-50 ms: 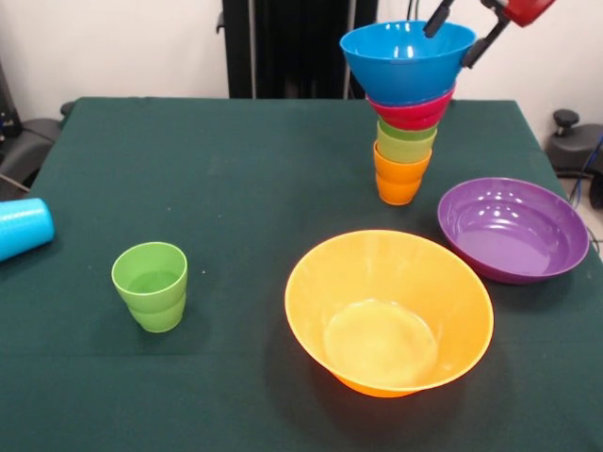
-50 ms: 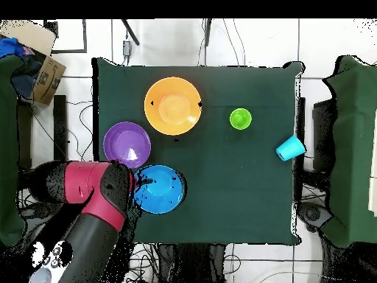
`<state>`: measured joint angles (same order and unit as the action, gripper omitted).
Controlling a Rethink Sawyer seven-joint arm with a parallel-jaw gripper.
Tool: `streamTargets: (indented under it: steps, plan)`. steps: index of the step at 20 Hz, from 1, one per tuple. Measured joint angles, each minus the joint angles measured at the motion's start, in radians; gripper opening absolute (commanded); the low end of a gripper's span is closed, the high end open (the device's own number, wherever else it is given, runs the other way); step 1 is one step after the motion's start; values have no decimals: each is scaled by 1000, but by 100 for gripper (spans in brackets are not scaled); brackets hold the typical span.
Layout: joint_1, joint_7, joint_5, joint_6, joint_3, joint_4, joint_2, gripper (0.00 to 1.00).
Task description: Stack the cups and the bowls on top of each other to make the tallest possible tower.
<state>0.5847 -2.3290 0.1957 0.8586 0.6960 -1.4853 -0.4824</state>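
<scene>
The tower point(image 1: 405, 122) stands at the table's far right: an orange cup point(image 1: 398, 179) lowest, lime green cups point(image 1: 404, 143) nested in it, a red bowl point(image 1: 412, 114), and a blue bowl point(image 1: 405, 58) on top. My gripper point(image 1: 448, 49) is open, its fingers astride the blue bowl's right rim, one inside and one outside. From overhead, the gripper point(image 2: 138, 180) sits at the edge of the blue bowl point(image 2: 158, 189). A large orange bowl point(image 1: 388, 311), a purple bowl point(image 1: 513, 229) and a green stepped cup point(image 1: 151, 285) stand apart. A light blue cup point(image 1: 21, 228) lies on its side.
In the overhead view the purple bowl point(image 2: 127, 144) lies close beside the tower, with the orange bowl point(image 2: 173, 105) just beyond it. The light blue cup point(image 2: 290, 148) rests near the table's edge. A cardboard box point(image 2: 40, 66) sits off the table.
</scene>
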Motion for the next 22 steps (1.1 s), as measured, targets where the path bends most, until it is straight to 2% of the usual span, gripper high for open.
streamTargets:
  steps: [22]
  plan:
    - [-53, 0, -1, 20, 1, 131, -57, 100]
